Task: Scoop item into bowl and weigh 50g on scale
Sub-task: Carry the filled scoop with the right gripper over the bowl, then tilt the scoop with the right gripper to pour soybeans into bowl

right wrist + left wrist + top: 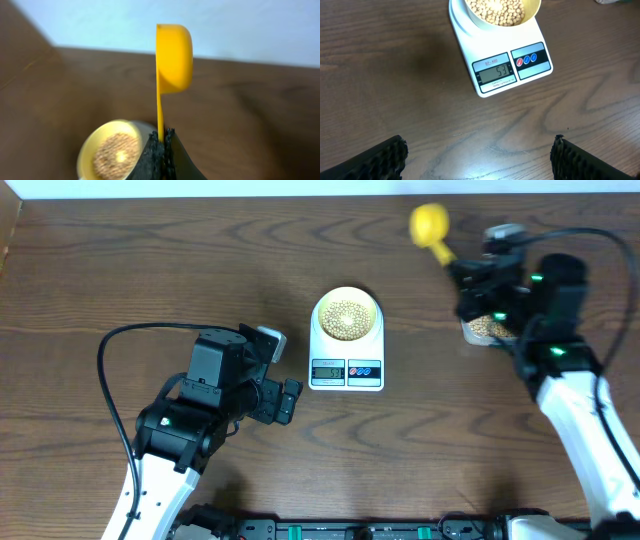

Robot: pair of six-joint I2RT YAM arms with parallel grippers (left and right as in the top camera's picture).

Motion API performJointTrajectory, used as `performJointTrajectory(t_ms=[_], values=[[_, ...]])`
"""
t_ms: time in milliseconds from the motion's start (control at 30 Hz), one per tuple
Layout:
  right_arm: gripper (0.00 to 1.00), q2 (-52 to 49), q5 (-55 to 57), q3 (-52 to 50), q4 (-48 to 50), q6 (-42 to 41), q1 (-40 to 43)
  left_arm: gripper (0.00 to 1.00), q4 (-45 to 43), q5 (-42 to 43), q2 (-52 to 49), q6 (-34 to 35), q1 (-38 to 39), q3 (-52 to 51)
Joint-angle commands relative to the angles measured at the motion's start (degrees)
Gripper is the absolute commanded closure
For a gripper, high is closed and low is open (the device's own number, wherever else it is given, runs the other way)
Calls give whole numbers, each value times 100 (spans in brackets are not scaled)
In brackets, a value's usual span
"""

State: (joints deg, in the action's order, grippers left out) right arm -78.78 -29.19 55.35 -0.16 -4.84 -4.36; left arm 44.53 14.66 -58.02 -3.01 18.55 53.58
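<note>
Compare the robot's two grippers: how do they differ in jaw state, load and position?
The left gripper stands wide open; the right gripper is shut. The left gripper holds nothing; the right gripper pinches the handle of the yellow scoop. The left gripper sits by the display end of the scale; the right gripper is away on its other side, farther back. Both are black and two-fingered.

Scoop (pixel 172 60) in my black R tool (pixel 162 155): bright yellow. Ahead of my black L tool (pixel 480 160): white scale (pixel 470 45), grey display (pixel 494 73), red button (pixel 520 61) + two blue buttons (pixel 533 57). Bowl (pixel 323 317) pale yellow, beans (pixel 497 10) tan-beige. Counter (pixel 395 75) under both tools: dark brown, wavy wood grain.
</note>
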Motion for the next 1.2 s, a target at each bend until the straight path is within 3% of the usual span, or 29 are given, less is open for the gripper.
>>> performJointTrajectory(t_ms=[0,267,533,1167], values=[[99,-317,-293,9,61,-35,-555,6,-9,-59,4,-11,13,-13],[99,-649,-173,9,-57,1244,-1333,7,-9,-59,4,-11,13,-13],[99,-857,249,9,-708,1676,-1449,6,-9,-59,4,-11,13,-13],[99,-1038,962,9,-955,2575,-1749,6,-9,-59,4,-11,13,-13]])
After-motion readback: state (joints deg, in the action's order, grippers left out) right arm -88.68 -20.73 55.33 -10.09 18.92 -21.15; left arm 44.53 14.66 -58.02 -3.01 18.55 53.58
